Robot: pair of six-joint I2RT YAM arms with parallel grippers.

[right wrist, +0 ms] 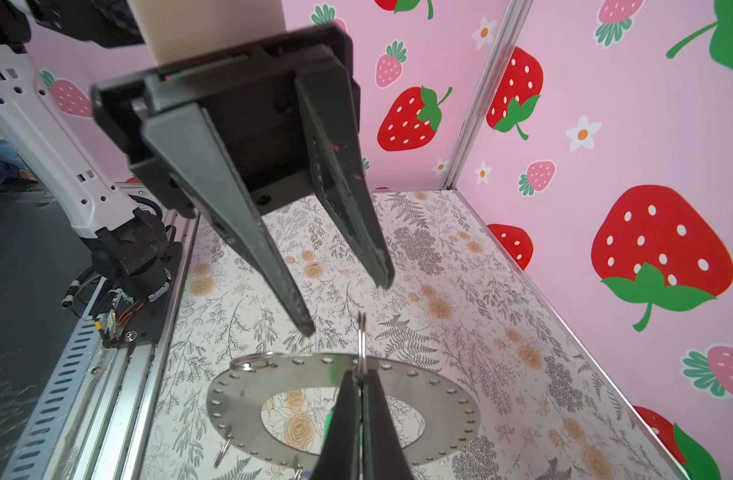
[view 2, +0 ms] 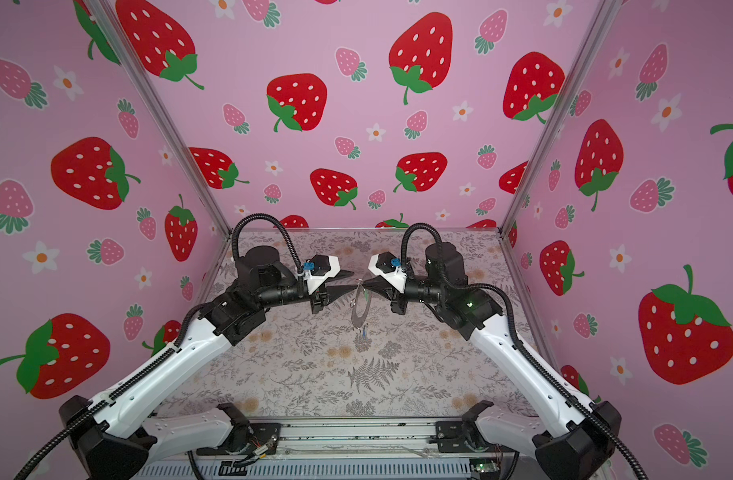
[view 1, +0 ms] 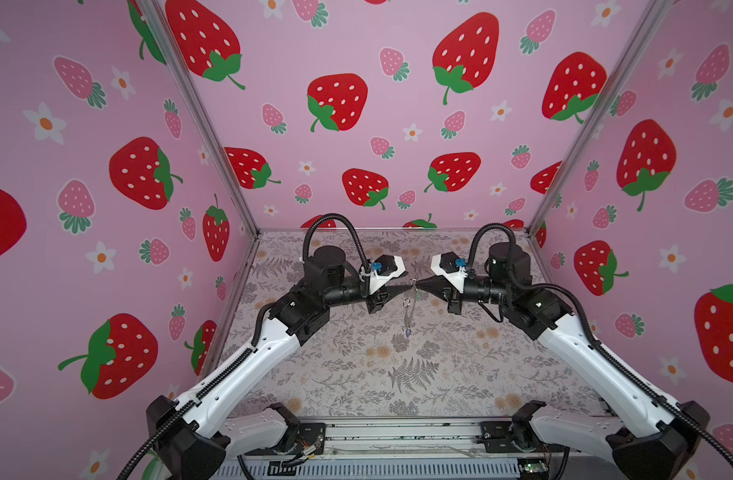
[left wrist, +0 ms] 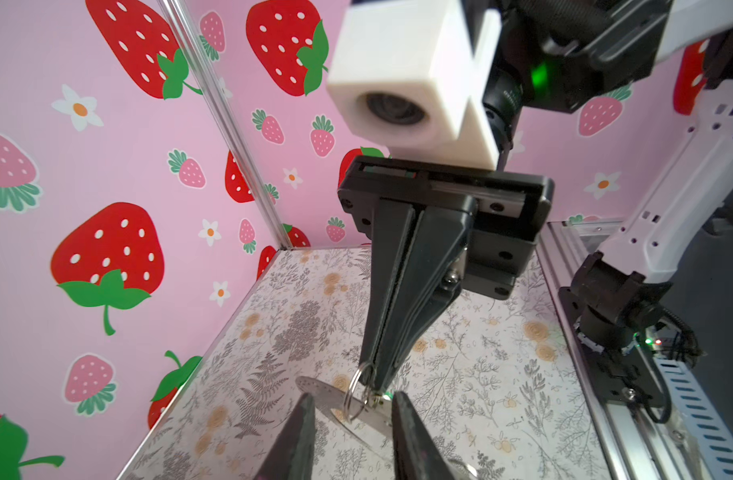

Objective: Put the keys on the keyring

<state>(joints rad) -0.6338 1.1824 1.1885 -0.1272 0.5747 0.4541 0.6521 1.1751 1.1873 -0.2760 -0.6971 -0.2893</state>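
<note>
Looking down, we saw the keyring [right wrist: 240,399], a flat grey hole-rimmed disc, hanging above the table [view 2: 315,374]; the right gripper [view 2: 365,284] at three o'clock pinched it shut, the left gripper [view 2: 351,280] at nine o'clock gaped empty.

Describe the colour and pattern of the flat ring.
The ring is grey metal with small holes around its rim; clearest in the right wrist view.

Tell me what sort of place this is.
Most likely a lab booth for recording robot manipulation, not a home: strawberry-print panels in aluminium framing wall in a floral-covered table, and two arms are mounted on a rail at its front edge.
</note>
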